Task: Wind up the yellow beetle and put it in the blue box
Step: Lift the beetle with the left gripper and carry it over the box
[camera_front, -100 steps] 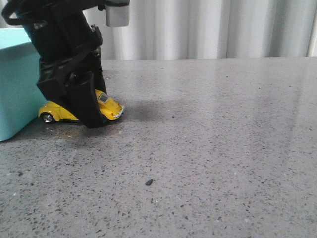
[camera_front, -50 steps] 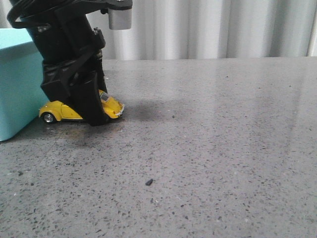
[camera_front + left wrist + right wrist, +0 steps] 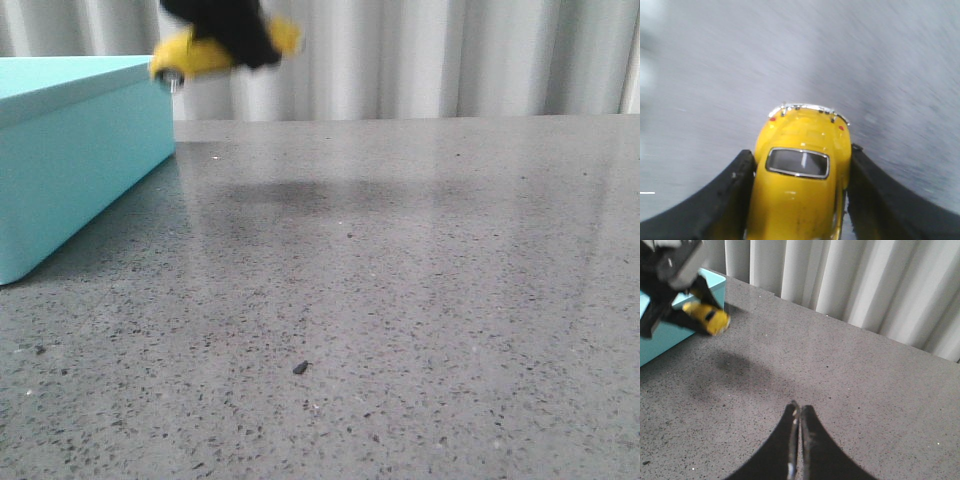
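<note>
My left gripper [image 3: 232,35] is shut on the yellow beetle [image 3: 195,55] and holds it high in the air, at the top of the front view, just right of the blue box [image 3: 70,150]. The left wrist view shows the beetle [image 3: 800,175] squeezed between both black fingers [image 3: 730,195] over blurred table. In the right wrist view the beetle [image 3: 707,317] hangs in the left gripper [image 3: 702,315] beside the box [image 3: 660,342]. My right gripper [image 3: 799,407] is shut and empty above the table; it does not show in the front view.
The grey speckled table [image 3: 400,280] carries a small dark speck [image 3: 300,368] near the front. White curtains [image 3: 450,55] hang behind the far edge. The box stands at the table's left side.
My left gripper has lifted the beetle off the table from beside the box, up to the top of the front view. The box's side and top are now uncovered.
</note>
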Controlling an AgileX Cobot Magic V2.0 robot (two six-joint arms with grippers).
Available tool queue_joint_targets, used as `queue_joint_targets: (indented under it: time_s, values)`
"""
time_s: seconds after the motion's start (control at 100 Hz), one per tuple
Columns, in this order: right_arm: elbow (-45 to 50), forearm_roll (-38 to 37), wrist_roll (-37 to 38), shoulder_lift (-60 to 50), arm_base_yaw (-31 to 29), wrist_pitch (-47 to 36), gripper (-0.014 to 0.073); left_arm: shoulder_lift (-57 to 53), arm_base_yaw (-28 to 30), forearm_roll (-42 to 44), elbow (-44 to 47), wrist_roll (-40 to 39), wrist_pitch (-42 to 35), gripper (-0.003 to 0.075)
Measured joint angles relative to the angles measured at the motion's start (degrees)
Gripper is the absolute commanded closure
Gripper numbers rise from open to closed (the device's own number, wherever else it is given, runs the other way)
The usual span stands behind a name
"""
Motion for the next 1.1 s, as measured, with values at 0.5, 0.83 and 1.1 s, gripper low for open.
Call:
queue_joint_targets:
  time_s: [0.5, 0.83, 1.1]
  values:
    - [0.0, 0.3, 0.0, 0.0, 0.0, 0.0, 0.0634, -3.8, 22.3, -1.5, 1.9, -17.4, 1.3, 0.0625]
    - [0.0, 0.3, 0.0, 0.0, 0.0, 0.0, 0.0634, -3.4, 26.1, -3.0, 17.8, -19.0, -2.0, 0.0577]
    - [0.0, 0.3, 0.0, 0.0, 0.0, 0.0, 0.0634, -2.6, 26.2, -1.8, 23.0, -19.1, -5.2, 0.0198]
